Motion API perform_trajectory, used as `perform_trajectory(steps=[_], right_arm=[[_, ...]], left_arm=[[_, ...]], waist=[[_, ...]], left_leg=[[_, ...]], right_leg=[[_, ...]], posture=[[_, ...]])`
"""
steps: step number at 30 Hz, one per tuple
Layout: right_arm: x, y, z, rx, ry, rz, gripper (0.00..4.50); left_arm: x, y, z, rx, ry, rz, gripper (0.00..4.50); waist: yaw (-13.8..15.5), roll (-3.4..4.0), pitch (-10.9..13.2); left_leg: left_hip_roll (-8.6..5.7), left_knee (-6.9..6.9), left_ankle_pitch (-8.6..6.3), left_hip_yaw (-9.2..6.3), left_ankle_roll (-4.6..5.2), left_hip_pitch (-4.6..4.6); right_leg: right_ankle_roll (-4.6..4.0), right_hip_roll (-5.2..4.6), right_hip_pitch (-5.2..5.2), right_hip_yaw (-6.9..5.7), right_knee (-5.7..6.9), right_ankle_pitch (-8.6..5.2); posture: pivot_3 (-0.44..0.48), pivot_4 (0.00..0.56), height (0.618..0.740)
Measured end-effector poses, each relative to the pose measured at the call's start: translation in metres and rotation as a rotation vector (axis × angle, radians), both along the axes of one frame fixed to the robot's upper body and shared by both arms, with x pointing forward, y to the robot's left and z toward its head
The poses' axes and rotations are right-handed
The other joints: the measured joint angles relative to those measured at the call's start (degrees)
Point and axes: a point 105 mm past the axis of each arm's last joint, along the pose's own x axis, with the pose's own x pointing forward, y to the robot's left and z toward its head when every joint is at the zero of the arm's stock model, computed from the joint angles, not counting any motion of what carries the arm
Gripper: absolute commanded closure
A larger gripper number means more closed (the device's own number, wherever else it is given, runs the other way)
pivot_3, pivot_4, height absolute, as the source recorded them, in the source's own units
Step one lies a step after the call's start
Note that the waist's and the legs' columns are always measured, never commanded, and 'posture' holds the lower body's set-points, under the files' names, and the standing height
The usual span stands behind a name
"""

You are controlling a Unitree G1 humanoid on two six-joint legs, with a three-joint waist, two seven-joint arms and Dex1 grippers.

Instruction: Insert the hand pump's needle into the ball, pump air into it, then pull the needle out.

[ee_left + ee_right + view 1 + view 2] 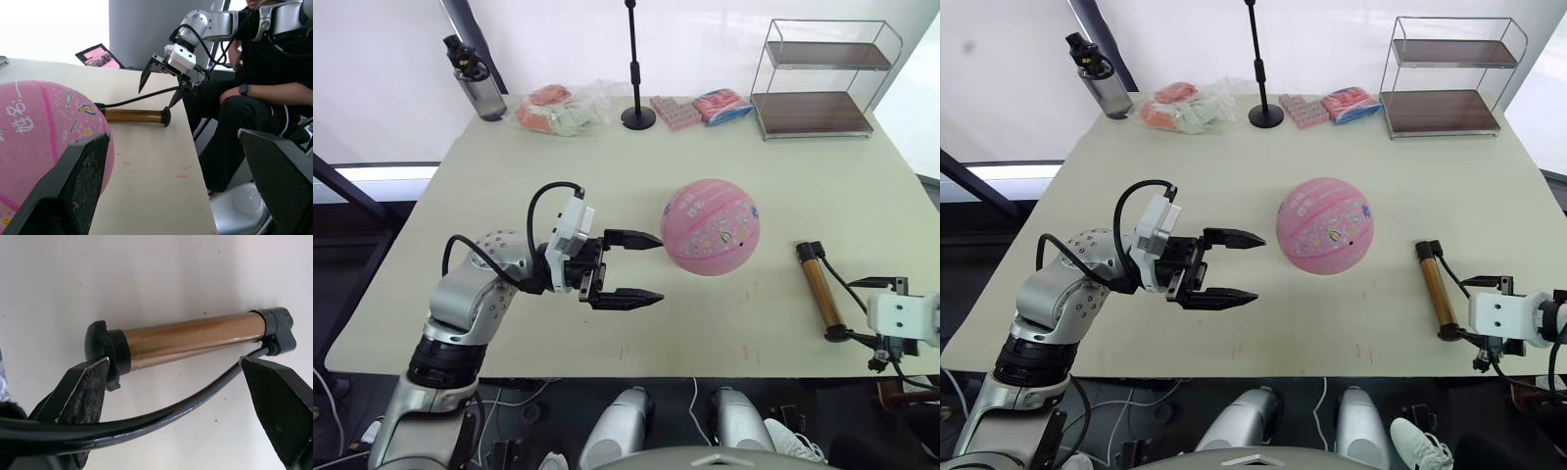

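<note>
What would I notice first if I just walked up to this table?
Probably the big pink ball in the middle of the table. The left gripper is wide open right beside it, not touching. The bronze hand pump lies flat near the table's front right corner, and the right gripper hangs open just over it.

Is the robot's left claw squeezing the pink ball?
No, the left gripper is open beside the ball, with table showing between them.
</note>
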Motion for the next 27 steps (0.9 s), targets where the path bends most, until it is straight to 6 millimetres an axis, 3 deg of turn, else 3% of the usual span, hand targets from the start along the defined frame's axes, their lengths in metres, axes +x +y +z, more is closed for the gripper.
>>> perform_trajectory(steps=[6, 18, 23, 27], right_arm=[[0.016, 0.027, -0.011, 0.135, -0.039, -0.015, 0.05], [0.033, 0.03, -0.014, 0.211, -0.096, -0.133, 0.05], [0.049, 0.032, -0.005, 0.21, -0.169, -0.14, 0.05], [0.049, 0.033, -0.005, 0.218, -0.163, -0.139, 0.05]], left_arm=[[0.0, 0.0, 0.0, -0.002, -0.001, 0.0, 0.0], [0.001, -0.002, 0.001, -0.012, -0.001, 0.006, 0.0], [0.001, -0.004, 0.001, -0.023, -0.001, 0.005, 0.0], [0.001, -0.004, 0.001, -0.023, -0.001, 0.005, 0.0]], waist=[[-0.73, -0.01, 0.15], [-0.46, 0.39, 0.32], [-0.56, 0.48, 0.37], [-0.24, 0.48, 0.38]], left_leg=[[0.59, 0.03, 0.12, 0.26, -0.17, 0.15], [0.65, -0.11, 0.35, 0.35, -0.47, 0.01], [0.66, -0.12, 0.35, 0.44, -0.47, 0.01], [0.68, -0.12, 0.35, 0.41, -0.47, -0.01]], right_leg=[[-0.38, 0.69, -0.06, 0.36, 0.0, 0.53], [-0.44, 0.74, -0.36, 0.45, 0.04, 0.66], [-0.43, 0.75, -0.4, 0.53, 0.05, 0.67], [-0.44, 0.76, -0.4, 0.49, 0.06, 0.66]], posture=[[0.0, 0.15, 0.736], [0.0, 0.15, 0.736], [0.0, 0.15, 0.736], [0.0, 0.15, 0.736]])
